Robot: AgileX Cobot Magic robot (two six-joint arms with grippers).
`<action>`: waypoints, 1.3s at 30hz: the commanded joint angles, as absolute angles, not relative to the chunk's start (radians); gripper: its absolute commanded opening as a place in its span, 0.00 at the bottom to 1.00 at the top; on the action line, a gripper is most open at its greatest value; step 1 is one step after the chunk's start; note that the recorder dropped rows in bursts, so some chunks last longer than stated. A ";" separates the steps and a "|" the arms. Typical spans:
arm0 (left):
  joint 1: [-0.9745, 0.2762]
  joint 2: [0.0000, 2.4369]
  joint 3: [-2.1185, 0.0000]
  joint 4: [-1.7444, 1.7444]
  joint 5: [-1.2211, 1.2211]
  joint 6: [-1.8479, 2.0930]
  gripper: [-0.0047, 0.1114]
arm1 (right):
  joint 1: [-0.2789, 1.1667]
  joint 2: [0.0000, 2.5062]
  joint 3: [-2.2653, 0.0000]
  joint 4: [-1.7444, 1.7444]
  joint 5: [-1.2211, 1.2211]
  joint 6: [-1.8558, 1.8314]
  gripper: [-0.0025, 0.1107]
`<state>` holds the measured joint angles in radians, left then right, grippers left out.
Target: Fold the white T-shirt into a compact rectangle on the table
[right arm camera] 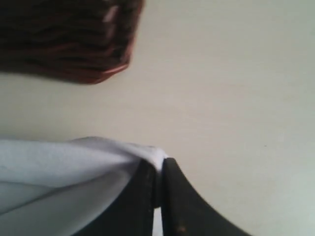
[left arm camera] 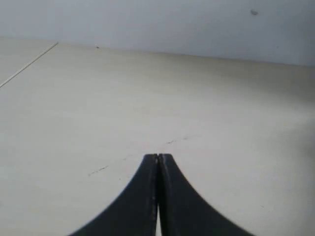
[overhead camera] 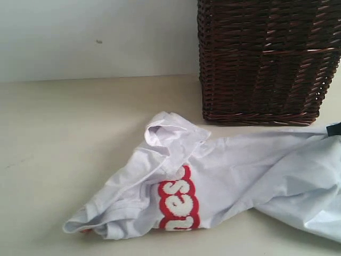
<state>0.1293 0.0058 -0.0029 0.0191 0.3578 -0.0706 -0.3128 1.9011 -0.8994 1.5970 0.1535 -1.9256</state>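
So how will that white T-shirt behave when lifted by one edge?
Probably floppy: the white T-shirt lies crumpled in folds. Likely to sag and trail across the table, since the right fingers pinch only one edge.

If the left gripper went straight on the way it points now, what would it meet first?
Nothing close: ahead of the shut left gripper lies only bare table, then the pale wall. Whether it would graze the table or reach the wall first is hard to judge.
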 commanded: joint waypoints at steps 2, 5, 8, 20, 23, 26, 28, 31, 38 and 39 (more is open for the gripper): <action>0.132 0.000 0.000 0.021 0.350 -0.076 0.04 | -0.315 1.989 -0.964 1.657 0.098 -1.935 0.10; 0.132 0.000 0.000 0.021 0.350 -0.076 0.04 | -0.315 1.983 -0.964 1.657 0.106 -1.935 0.30; 0.132 0.000 0.000 0.021 0.350 -0.076 0.04 | -0.315 1.926 -0.964 1.658 0.107 -1.917 0.49; 0.132 0.000 0.000 0.021 0.350 -0.076 0.04 | -0.315 1.222 -0.747 1.731 0.387 -1.603 0.53; 0.132 0.000 0.000 0.021 0.350 -0.076 0.04 | -0.301 1.061 -0.610 1.744 0.537 -1.837 0.52; 0.132 0.000 0.000 0.021 0.350 -0.076 0.04 | -0.266 0.975 -0.447 1.744 0.503 -2.115 0.38; 0.130 0.000 0.000 0.021 0.350 -0.076 0.04 | -0.264 0.893 -0.348 1.744 0.485 -2.115 0.21; 0.130 0.000 0.000 0.021 0.350 -0.076 0.04 | -0.262 0.727 -0.219 1.744 0.487 -2.115 0.02; 0.130 0.000 0.000 0.021 0.350 -0.076 0.04 | -0.262 0.297 -0.013 1.744 0.485 -2.079 0.17; 0.130 0.000 0.000 0.021 0.350 -0.076 0.04 | -0.262 0.256 0.000 1.744 0.473 -2.054 0.19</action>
<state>0.1293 0.0058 -0.0029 0.0191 0.3578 -0.0706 -0.2643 0.3793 -0.0563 1.7402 0.4898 -2.0895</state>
